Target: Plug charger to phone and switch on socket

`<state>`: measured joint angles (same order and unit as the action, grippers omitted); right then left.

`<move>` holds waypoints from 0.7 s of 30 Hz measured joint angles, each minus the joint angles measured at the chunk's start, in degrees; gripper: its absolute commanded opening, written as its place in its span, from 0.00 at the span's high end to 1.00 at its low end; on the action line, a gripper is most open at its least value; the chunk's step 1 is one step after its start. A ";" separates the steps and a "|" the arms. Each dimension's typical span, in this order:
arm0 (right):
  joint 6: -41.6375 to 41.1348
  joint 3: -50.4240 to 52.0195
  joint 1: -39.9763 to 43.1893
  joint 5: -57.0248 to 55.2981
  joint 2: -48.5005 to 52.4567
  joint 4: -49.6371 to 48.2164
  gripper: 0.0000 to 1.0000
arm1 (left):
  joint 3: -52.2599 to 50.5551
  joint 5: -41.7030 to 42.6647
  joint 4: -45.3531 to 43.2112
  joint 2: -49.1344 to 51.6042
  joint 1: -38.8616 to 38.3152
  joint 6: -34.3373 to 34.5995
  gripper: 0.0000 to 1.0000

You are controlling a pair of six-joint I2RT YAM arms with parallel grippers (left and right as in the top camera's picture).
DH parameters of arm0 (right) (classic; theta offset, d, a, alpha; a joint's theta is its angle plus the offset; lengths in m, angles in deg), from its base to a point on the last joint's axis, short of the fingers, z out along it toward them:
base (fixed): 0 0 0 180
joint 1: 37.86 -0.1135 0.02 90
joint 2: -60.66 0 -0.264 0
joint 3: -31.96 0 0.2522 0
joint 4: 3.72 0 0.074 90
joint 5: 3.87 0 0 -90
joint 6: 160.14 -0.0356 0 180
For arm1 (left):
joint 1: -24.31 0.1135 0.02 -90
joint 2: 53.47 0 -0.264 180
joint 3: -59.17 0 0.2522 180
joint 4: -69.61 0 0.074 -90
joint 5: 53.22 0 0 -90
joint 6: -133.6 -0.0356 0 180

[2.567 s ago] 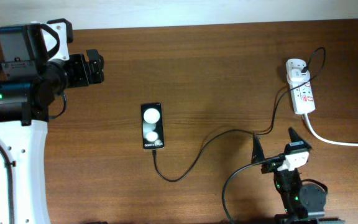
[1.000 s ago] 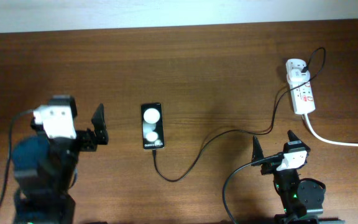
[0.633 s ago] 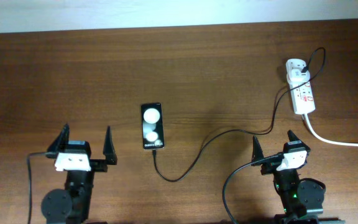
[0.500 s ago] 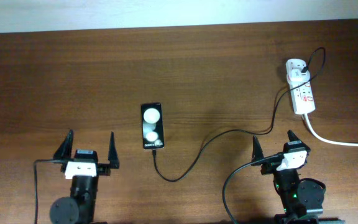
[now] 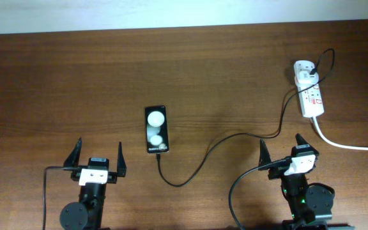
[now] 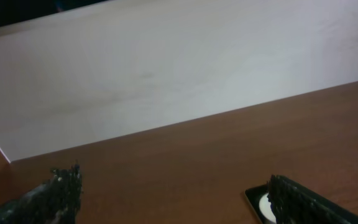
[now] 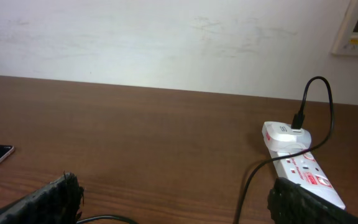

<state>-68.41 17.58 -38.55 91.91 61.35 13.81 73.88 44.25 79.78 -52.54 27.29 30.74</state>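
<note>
1. One brown worktop (image 5: 222,70) carries everything.
2. Two hands sit at its near edge, the left hand (image 5: 99,148) and the right hand (image 5: 280,142). Both are spread wide and hold nothing.
3. One white socket (image 5: 310,96) lies at the far right, with one thick white cord (image 5: 344,145) leaving it.
4. One phone (image 5: 156,130) lies flat, left of centre.
5. One charger (image 5: 203,158) runs as a thin black cable from the socket's one adapter (image 5: 304,69) to the phone's near end. Whether its tip is seated cannot be told.

phone (image 5: 156,130) left of socket (image 5: 310,96)
</note>
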 measured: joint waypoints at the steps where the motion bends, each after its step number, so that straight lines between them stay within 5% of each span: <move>1: -0.02 0.00 0.00 0.00 0.00 0.00 0.01 | 0.00 -0.02 0.09 0.00 0.00 -0.02 0.01; 21: 0.00 0.00 0.00 0.00 0.00 0.00 0.01 | -0.02 -1.75 7.72 -0.09 0.00 -1.14 0.01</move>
<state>-68.41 17.58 -38.55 91.91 61.35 13.81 73.86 42.50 87.49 -52.63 27.29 29.60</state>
